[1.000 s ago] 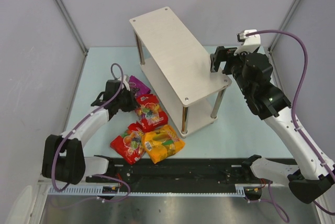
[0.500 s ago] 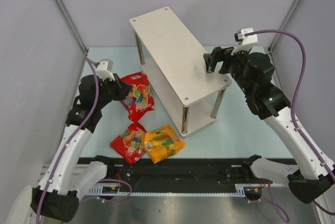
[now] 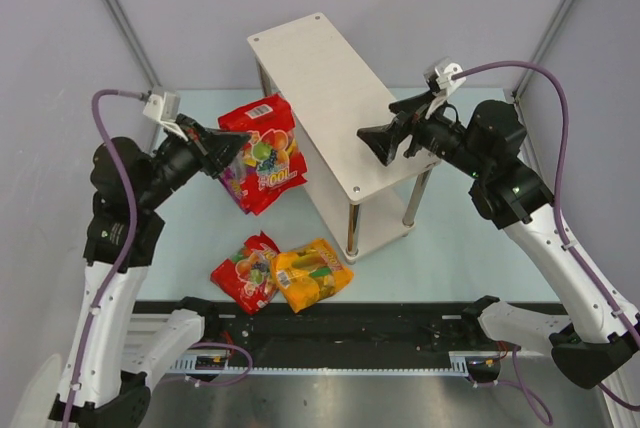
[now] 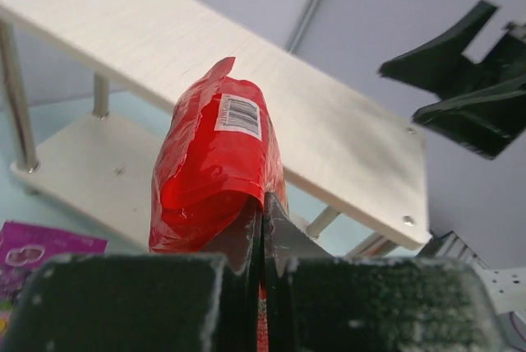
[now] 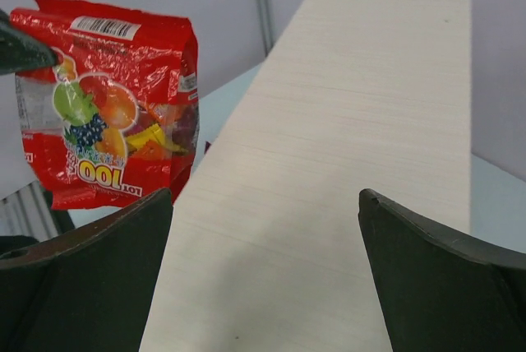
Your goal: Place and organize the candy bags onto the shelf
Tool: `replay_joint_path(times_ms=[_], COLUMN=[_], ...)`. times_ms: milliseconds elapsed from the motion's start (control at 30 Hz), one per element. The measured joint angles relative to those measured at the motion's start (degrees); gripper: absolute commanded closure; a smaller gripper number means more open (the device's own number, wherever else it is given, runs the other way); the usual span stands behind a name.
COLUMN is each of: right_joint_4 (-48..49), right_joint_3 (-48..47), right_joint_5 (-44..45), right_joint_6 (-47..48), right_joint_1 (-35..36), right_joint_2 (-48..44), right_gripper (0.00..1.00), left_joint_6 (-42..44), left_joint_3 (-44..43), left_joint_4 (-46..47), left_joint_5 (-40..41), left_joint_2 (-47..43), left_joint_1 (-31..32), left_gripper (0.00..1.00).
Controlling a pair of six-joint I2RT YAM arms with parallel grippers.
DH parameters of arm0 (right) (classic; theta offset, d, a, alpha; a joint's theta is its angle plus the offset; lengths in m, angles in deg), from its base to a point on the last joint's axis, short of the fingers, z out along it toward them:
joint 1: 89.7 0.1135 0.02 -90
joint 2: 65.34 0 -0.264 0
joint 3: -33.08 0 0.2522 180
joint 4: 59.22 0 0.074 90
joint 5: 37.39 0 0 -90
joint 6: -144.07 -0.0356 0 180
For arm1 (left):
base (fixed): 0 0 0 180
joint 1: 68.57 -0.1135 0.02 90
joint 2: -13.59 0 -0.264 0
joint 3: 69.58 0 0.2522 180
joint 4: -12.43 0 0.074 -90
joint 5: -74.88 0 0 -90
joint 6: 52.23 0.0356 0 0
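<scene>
Far left: the left gripper (image 3: 228, 140) is pinched tight on one edge of a red candy bag (image 3: 262, 153), holding it up in the air just beside the shelf (image 3: 340, 98), roughly level with the top board, barcode end up. So I'd call this the carry step for that bag, not the drop. Next move, I'd guess, is swinging it over a board and getting it flat before letting go, because it's hanging by an edge and looks floppy and glossy, so it could slide or land crooked. Below it, the left wrist view catches a purple bag (image 4: 33, 257) lying on the table. Nearer the arm bases, the second red bag (image 3: 245, 273) and the orange-yellow one (image 3: 312, 273) are overlapping each other on the table by the shelf's near leg. Neither shelf board has a bag on it that I can see. On the right, the right gripper (image 3: 385, 143) hovers over the near end of the top board, jaws wide apart, holding nothing. The table (image 3: 450, 248) is a pale bluish-green sheet, boxed in by plain grey walls.
</scene>
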Motion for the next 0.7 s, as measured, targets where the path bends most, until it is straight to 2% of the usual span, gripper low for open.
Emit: replay_joint_path(times_ms=[200, 367, 467, 700], right_joint_4=[3.0, 4.6, 4.8, 3.7], right_joint_3=[0.0, 0.0, 0.0, 0.0], right_joint_5=[-7.5, -8.7, -6.6, 7.8], right_joint_6=[-0.5, -1.6, -1.8, -2.1], right_joint_1=[0.0, 0.1, 0.2, 0.2], right_joint_2=[0.0, 0.0, 0.0, -1.9], right_gripper=[0.00, 0.00, 0.00, 0.00], left_joint_6=[-1.2, -2.7, -4.5, -9.9], left_joint_3=[-8.2, -10.8, -13.4, -21.5], left_joint_4=[0.1, 2.5, 5.4, 16.3], left_joint_5=[-4.2, -6.7, -8.6, -11.3], left_joint_2=[0.0, 0.0, 2.5, 16.1], left_joint_1=[0.0, 0.0, 0.0, 0.0], left_gripper=[1.00, 1.00, 1.00, 1.00])
